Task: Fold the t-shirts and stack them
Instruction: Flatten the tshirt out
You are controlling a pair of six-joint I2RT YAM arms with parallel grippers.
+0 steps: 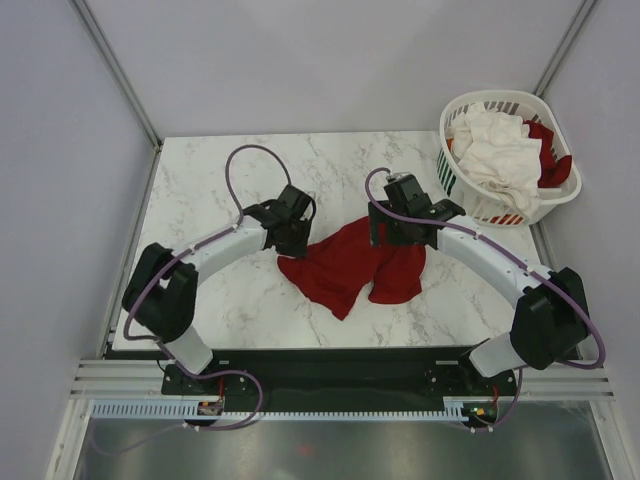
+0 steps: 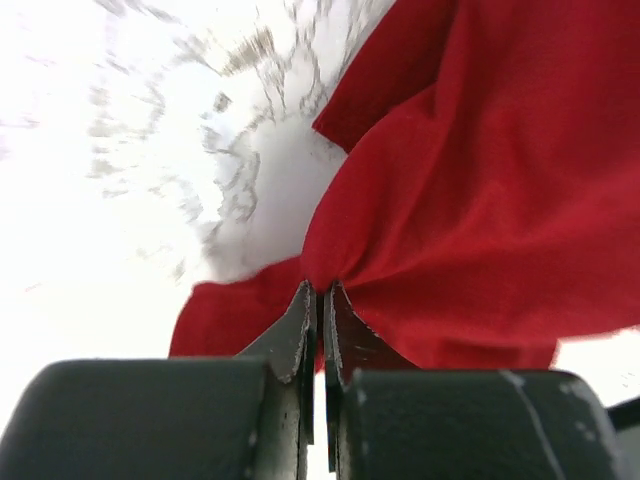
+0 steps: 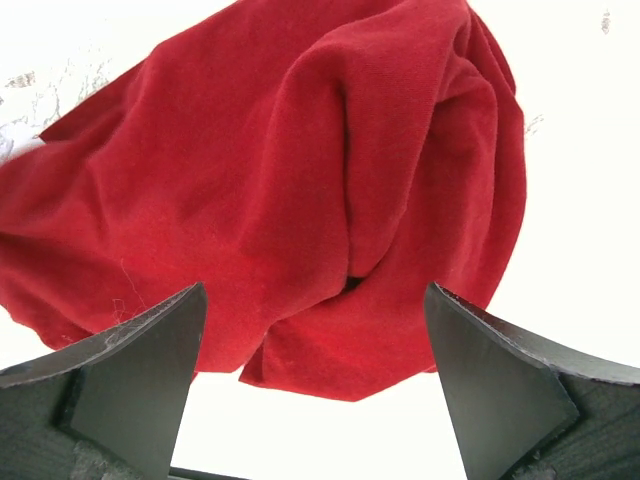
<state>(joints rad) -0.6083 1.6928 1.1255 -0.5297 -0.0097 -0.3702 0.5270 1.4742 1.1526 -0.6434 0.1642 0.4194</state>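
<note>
Item: one dark red t-shirt (image 1: 350, 262), crumpled, lying mid-table between both arms.
Detail: the left gripper (image 2: 320, 298) is pinching a fold at the shirt's left edge, jaws pressed together on the cloth; the right gripper (image 3: 315, 295) is hovering over the shirt's right side, jaws spread wide, gripping nothing. The marble table (image 1: 200, 180) is bearing it; the white basket (image 1: 452, 175) at the far right corner is holding a white t-shirt (image 1: 495, 150).
</note>
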